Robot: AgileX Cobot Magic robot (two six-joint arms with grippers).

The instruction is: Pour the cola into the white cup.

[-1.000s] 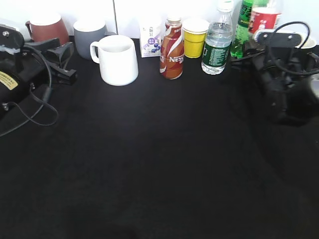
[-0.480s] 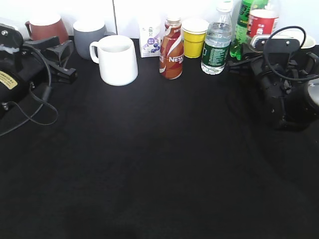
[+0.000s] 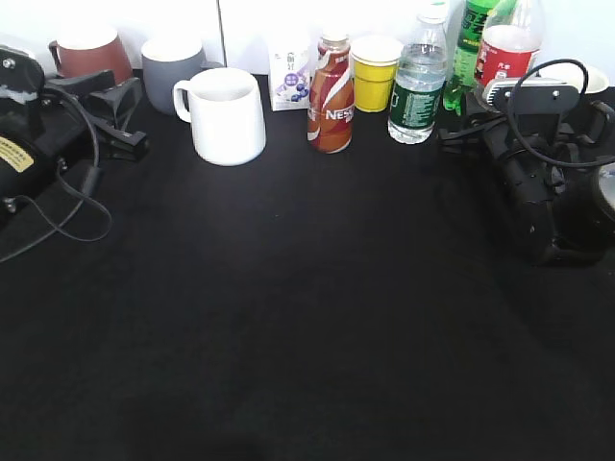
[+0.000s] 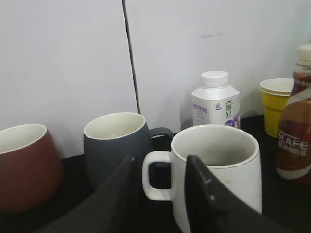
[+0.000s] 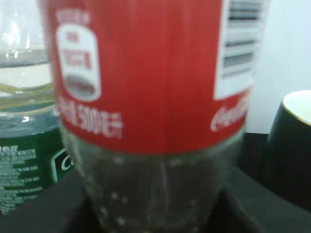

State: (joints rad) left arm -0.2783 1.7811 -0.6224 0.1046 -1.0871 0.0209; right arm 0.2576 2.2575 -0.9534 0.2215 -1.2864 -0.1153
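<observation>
Cola bottle (image 3: 506,50) is being lowered at the back right of the black table (image 3: 307,317), next to the green soda bottle (image 3: 468,48) and still held by the right gripper (image 3: 480,115). Right wrist view is filled by the cola's red label (image 5: 150,68) with dark liquid below; bottle sits between the dark finger edges at the frame bottom. A dark mug (image 5: 291,145) shows at its right edge.

White cup (image 3: 228,115) is at back left-centre, upright, handle to the left, apart from the cola with the Nescafe bottle (image 3: 332,94), yellow cup (image 3: 376,72) and water bottle (image 3: 419,82) between them. Grey mug (image 3: 171,72) and brown mug (image 3: 89,56) stand behind it to the left; small milk carton (image 3: 291,79) behind it to the right.

Left gripper (image 4: 158,194) is spread apart, holding nothing, fingers (image 4: 206,199) aimed at the white cup's handle (image 4: 151,177), just short of it
</observation>
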